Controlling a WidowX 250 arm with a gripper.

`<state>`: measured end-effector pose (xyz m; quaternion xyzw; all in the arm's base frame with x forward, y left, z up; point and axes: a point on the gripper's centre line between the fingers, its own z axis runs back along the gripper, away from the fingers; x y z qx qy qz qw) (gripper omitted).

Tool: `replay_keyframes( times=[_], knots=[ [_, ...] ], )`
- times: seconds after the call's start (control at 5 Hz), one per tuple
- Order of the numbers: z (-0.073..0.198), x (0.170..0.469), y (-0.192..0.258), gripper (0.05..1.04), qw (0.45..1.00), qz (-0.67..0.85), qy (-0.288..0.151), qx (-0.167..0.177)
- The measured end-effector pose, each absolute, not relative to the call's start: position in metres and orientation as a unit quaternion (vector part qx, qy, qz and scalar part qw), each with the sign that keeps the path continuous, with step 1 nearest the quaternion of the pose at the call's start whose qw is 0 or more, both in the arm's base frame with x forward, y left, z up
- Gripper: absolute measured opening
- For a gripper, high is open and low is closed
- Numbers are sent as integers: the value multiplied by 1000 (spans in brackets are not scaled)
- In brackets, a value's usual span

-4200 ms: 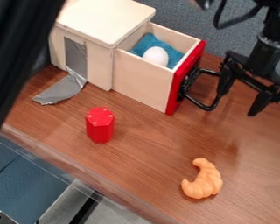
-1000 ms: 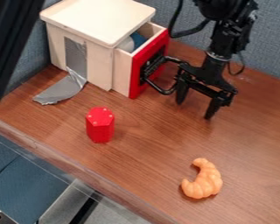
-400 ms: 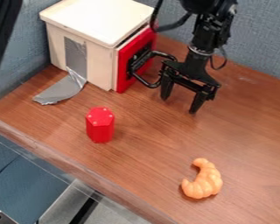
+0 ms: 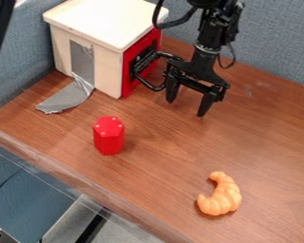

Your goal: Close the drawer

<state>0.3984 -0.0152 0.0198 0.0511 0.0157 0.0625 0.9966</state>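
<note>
Tabletop: brown wood grain, under and around the cabinet, running on toward the camera from it.
Wall panel: blue-grey fabric, standing behind the cabinet.
Cabinet: pale wooden box with an off-white lid, upright; the landmark for every place here.
Arm: black, coming in from the top edge of the view and hanging down to the right of the cabinet, with a black cable looped beside it.
Drawer: in the right-hand end of the cabinet, pushed in, its red front close up against the wooden body.
Claw: right of the cabinet, just outside the drawer's red front, pointing down over the tabletop; its two fingers are spread well apart, with nothing between them. One finger is right by the outer end of the handle; whether they touch, I cannot tell.
Tape: dull silver, stuck upright on the cabinet's long side facing the camera, its loose lower end splayed out on the tabletop at the foot.
Handle: black, looped, sticking out from the drawer front on the cabinet's right.
Toy croissant: orange and curved, lying well apart from the cabinet, toward the camera and to its right.
Red six-sided block: upright, near the cabinet on its camera side, with small pale dots on top.
</note>
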Motion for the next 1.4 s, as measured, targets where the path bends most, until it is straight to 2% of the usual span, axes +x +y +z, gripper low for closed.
replay_keyframes(
  times=[0.6, 1.0, 1.4],
  knots=[
    [20, 394, -20, 998, 998, 57, 25, 22],
    [57, 376, -54, 998, 1000, 18, 2, 0],
    [97, 348, -46, 998, 999, 17, -26, -7]
  ],
)
